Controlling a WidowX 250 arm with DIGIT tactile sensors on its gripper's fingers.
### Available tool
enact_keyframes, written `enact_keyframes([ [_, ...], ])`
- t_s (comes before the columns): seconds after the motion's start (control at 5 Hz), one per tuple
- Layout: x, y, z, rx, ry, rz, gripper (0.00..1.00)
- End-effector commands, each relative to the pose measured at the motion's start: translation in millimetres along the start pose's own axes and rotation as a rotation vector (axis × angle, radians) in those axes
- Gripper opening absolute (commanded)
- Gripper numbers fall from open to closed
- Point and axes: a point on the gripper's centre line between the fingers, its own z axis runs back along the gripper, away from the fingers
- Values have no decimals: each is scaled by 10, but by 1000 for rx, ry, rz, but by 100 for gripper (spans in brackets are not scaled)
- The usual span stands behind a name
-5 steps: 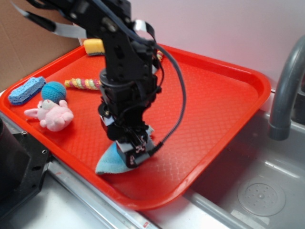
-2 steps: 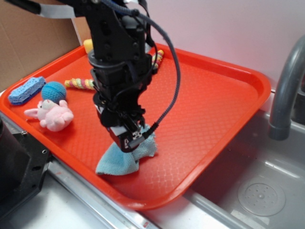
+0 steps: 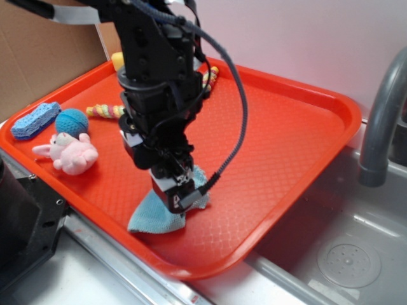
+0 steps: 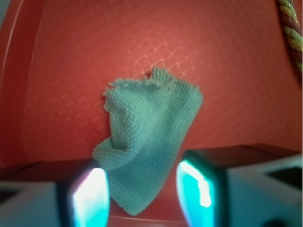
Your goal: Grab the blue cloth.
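Nearest, a blue cloth (image 3: 154, 216) crumpled on the red tray (image 3: 292, 146), close to its near rim, partly bunched and draped. Directly above it, the tool (image 3: 177, 198) pointing down, tips at the cloth's upper right part. From the wrist view, cloth (image 4: 149, 142) seen between the two fingers (image 4: 90, 196), which stand apart on either side with gaps to the fabric; open, gripping nothing. To the left, a pink plush toy (image 3: 70, 152) lying on the tray, touching a teal crocheted ball (image 3: 71, 121) just beyond it. Farther left, a blue sponge (image 3: 35, 119) near the tray's left rim. Farther back, a striped rope (image 3: 107, 111) partly hidden behind the arm, and a yellow sponge (image 3: 118, 60) at the far rim. At right, off the tray, a grey faucet (image 3: 381, 114) over a metal sink (image 3: 343, 254).
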Motion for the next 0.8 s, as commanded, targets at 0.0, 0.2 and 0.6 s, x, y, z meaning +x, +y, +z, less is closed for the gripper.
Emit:
enact_keyframes([
  [0.0,86,-57,-472,-65,-89,139,100],
  [0.2,143,-109,-643,-141,-97,139,92],
  [0.6,51,-31,-398,-130,-108,65,0],
])
